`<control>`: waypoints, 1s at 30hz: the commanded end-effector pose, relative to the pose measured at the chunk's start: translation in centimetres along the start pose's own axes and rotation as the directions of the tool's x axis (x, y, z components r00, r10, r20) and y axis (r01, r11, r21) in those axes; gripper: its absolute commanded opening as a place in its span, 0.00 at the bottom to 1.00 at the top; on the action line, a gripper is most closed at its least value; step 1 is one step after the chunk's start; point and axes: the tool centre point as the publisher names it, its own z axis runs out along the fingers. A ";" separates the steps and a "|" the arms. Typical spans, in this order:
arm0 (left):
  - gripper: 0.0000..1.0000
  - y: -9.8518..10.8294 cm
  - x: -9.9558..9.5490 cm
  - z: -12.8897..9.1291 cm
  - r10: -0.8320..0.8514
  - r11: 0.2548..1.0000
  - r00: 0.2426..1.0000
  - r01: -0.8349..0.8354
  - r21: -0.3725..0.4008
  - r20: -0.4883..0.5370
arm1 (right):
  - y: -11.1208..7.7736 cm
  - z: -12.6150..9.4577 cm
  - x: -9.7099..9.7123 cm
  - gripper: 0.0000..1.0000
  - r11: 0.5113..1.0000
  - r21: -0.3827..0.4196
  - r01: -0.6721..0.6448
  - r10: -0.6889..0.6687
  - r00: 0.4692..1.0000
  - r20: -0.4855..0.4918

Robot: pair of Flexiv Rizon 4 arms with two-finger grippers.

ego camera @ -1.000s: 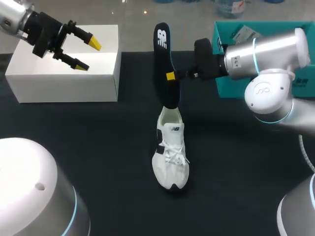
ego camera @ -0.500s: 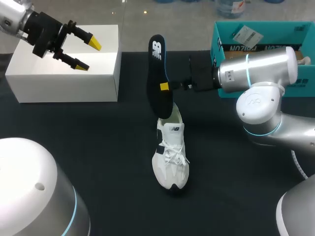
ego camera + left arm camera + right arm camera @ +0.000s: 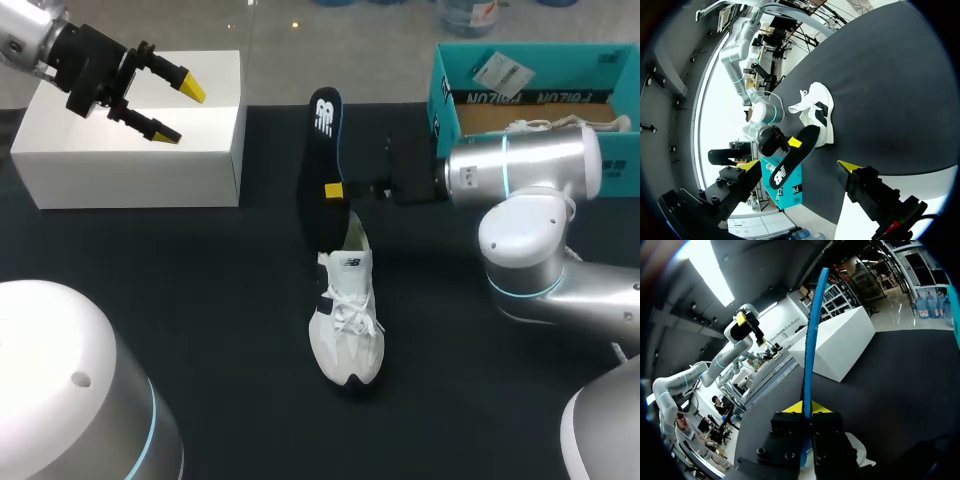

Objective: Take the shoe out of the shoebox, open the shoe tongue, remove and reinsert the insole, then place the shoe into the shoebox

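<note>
Dropped lower beside the shoe (image 3: 347, 325): insole (image 3: 320, 150), clamped edge-on in right jaws; left jaws gaping, empty. Seemingly done: unboxing, tongue, removal; left to do: reinserting, return to shoebox (image 3: 441, 85).

The shoe (image 3: 346, 325) was white with dark side panels and white laces. The insole (image 3: 322, 150) was black on its face with a white mark, and bright blue along its edge. The shoebox (image 3: 440, 90) was teal, the box (image 3: 130, 160) plain white, and the surface (image 3: 200, 300) black. The left gripper (image 3: 170, 108) and right gripper (image 3: 333, 190) were black with yellow tips. The right arm (image 3: 520, 165) was silver with a cyan ring.
</note>
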 end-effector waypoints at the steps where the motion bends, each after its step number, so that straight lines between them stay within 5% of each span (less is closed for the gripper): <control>1: 1.00 0.0 0.0 -0.1 0.001 1.000 1.000 -0.001 0.001 -0.003 | -0.4 0.1 0.3 0.00 1.000 -0.004 -0.004 0.004 1.000 0.005; 14: 1.00 0.0 0.0 -0.1 0.001 1.000 1.000 -0.001 0.001 -0.003 | 2.3 -2.8 0.5 0.00 0.998 -0.012 0.058 -0.057 0.997 0.057; 19: 1.00 0.0 0.0 -0.1 0.001 1.000 1.000 -0.001 0.001 -0.003 | 1.8 -3.2 0.2 0.00 0.999 -0.041 0.036 -0.034 0.998 0.046; 30: 1.00 0.0 0.0 -0.1 0.001 1.000 1.000 -0.001 0.001 -0.003 | -0.4 -0.4 1.8 0.00 0.999 -0.034 -0.009 0.008 0.999 -0.043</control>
